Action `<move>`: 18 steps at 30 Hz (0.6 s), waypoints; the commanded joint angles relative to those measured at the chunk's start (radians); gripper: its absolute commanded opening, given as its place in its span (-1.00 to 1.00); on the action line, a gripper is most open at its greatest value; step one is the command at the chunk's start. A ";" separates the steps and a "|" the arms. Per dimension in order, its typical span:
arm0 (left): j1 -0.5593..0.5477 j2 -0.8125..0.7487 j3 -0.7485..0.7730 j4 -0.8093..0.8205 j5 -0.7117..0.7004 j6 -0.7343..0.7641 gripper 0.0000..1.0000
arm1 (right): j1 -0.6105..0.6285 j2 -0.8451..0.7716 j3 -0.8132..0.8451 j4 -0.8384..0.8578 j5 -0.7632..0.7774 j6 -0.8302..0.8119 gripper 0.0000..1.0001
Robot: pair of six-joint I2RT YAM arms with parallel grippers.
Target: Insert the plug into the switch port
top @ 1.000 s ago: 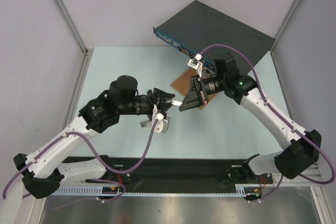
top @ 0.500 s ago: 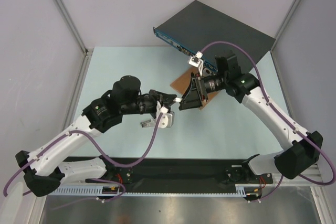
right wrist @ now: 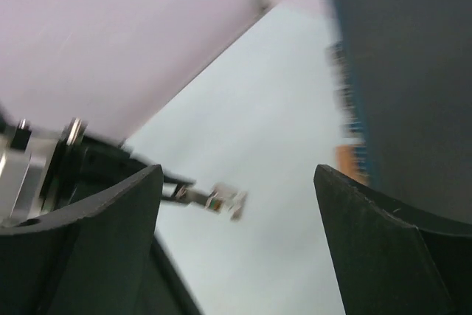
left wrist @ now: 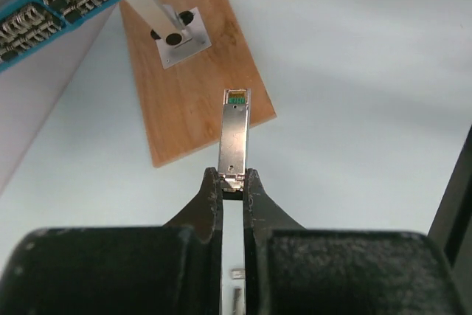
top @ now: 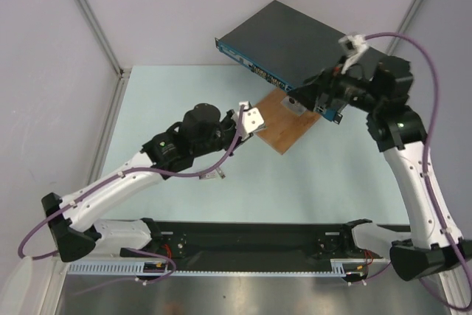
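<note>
Left gripper (left wrist: 232,181) clamped on the plug (left wrist: 234,130), right gripper (right wrist: 236,182) spread wide and holding nothing

Between my left fingertips I grip the silver plug by its rear end, and its green-tipped nose points away from me toward the wooden board (left wrist: 193,101), level with the board's near corner; the plug is well apart from the switch (top: 302,38), whose blue, port-lined front face (left wrist: 51,9) runs along the board's far end. A small metal bracket (left wrist: 175,33) stands on the board close to that face. The switch lies at the back of the counter (top: 177,94), set at an angle with its front towards my arms. My right gripper hangs beside the right end of the switch's front, its two fingers far apart
</note>
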 commanded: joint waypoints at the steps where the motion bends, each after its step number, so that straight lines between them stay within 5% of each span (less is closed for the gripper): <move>1: -0.046 0.058 0.054 0.118 -0.240 -0.265 -0.99 | -0.130 -0.080 -0.008 0.072 0.185 0.130 0.77; 6: -0.064 0.213 0.186 0.108 -0.345 -0.405 -0.99 | -0.295 -0.162 -0.093 -0.020 0.236 0.197 0.78; 10: -0.066 0.317 0.274 0.123 -0.354 -0.436 -0.99 | -0.482 -0.170 -0.154 -0.078 0.136 0.240 0.80; 18: -0.064 0.395 0.320 0.163 -0.337 -0.488 -0.99 | -0.589 -0.075 -0.246 -0.037 -0.036 0.311 0.77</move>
